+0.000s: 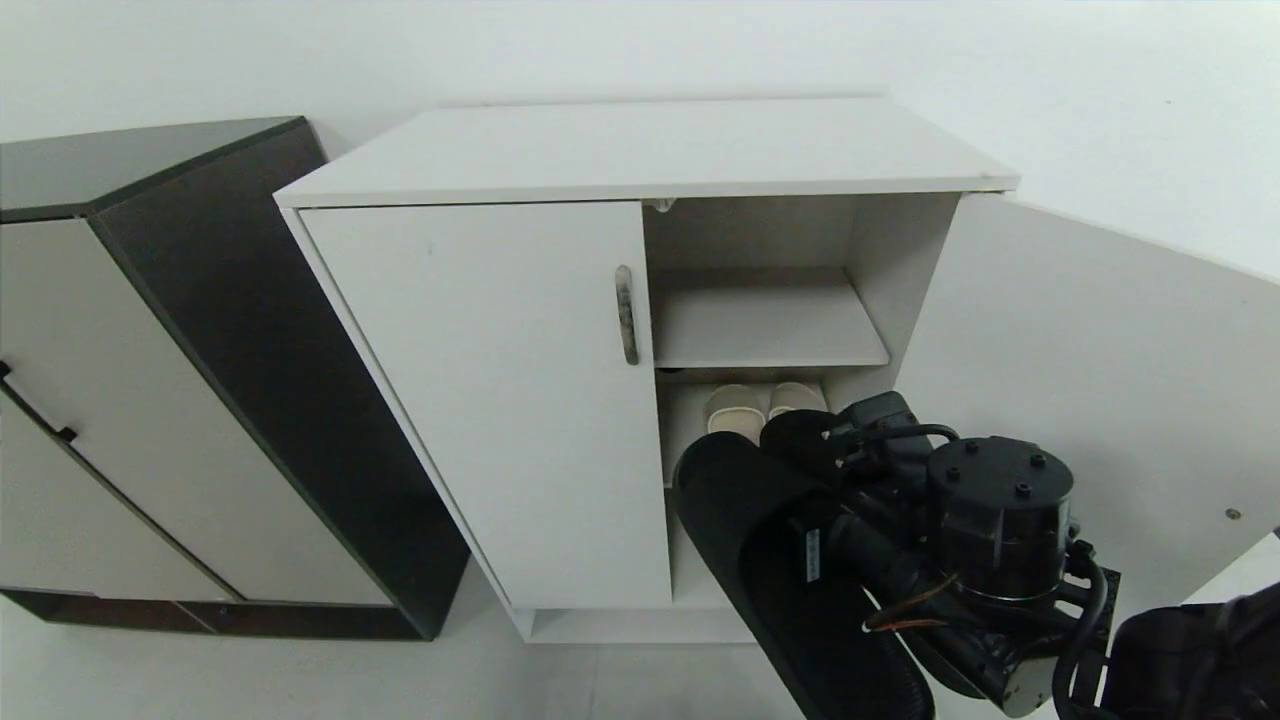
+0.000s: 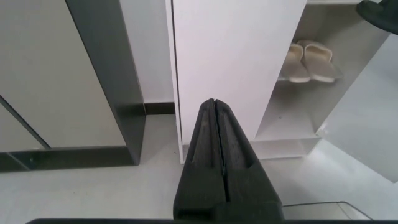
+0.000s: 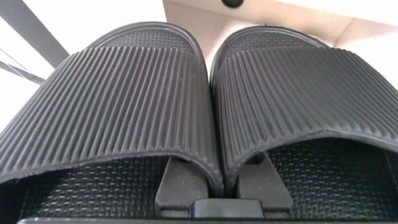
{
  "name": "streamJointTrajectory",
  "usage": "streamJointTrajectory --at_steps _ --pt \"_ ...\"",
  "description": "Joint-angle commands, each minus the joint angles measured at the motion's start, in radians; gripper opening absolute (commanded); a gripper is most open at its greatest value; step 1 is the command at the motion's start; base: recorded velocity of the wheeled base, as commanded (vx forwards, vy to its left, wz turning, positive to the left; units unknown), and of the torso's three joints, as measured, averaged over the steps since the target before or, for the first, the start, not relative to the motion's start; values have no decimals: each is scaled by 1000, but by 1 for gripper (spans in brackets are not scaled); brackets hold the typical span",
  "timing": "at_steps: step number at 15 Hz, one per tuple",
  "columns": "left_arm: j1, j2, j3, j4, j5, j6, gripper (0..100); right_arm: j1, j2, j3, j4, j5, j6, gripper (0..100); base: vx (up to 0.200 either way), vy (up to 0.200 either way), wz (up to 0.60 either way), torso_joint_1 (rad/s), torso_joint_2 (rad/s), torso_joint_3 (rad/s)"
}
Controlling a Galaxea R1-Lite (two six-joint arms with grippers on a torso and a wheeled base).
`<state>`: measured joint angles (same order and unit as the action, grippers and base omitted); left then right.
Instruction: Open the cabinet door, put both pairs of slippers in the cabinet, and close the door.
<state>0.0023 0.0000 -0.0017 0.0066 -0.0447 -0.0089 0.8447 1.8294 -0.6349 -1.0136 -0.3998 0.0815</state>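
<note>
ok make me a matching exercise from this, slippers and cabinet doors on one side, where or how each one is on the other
Things:
1. black slippers
2. beige slippers
3. left cabinet door
4. right cabinet door

States:
a. swung open
b. on a shelf inside the cabinet
c. shut
d. clamped in the right jaws

Pairs: 1-d, 2-b, 3-c, 4-a
</note>
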Motion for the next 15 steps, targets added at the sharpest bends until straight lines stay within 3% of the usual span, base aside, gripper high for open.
streamJointTrajectory --at_steps 1,7,8,9,10,11,12,13,15 --pt "1 0 0 0 2 0 0 1 2 0 0 1 0 0 0 0 0 -232 466 232" --pt "1 0 0 0 0 0 0 1 24 -2 -10 -7 -39 0 0 0 0 -228 405 196" --pt "1 0 0 0 0 0 0 1 33 1 -31 -8 -57 0 0 0 0 -159 344 110" --pt "1 0 0 1 0 0 0 1 77 18 -158 -31 -123 0 0 0 0 -80 305 119" --pt "1 0 0 1 0 0 0 2 91 -16 -163 -83 -151 0 0 0 0 -32 183 36" --pt "1 0 0 0 0 0 0 13 99 -103 -115 -203 -152 0 0 0 0 -27 90 36" --pt "1 0 0 0 0 0 0 22 82 -232 15 -258 -117 0 0 0 0 -17 56 36" --pt "1 0 0 0 0 1 0 28 59 -281 87 -264 -91 0 0 0 0 0 0 0" --pt "1 0 0 1 0 1 0 51 -1 -439 379 -303 20 0 0 0 0 0 0 0"
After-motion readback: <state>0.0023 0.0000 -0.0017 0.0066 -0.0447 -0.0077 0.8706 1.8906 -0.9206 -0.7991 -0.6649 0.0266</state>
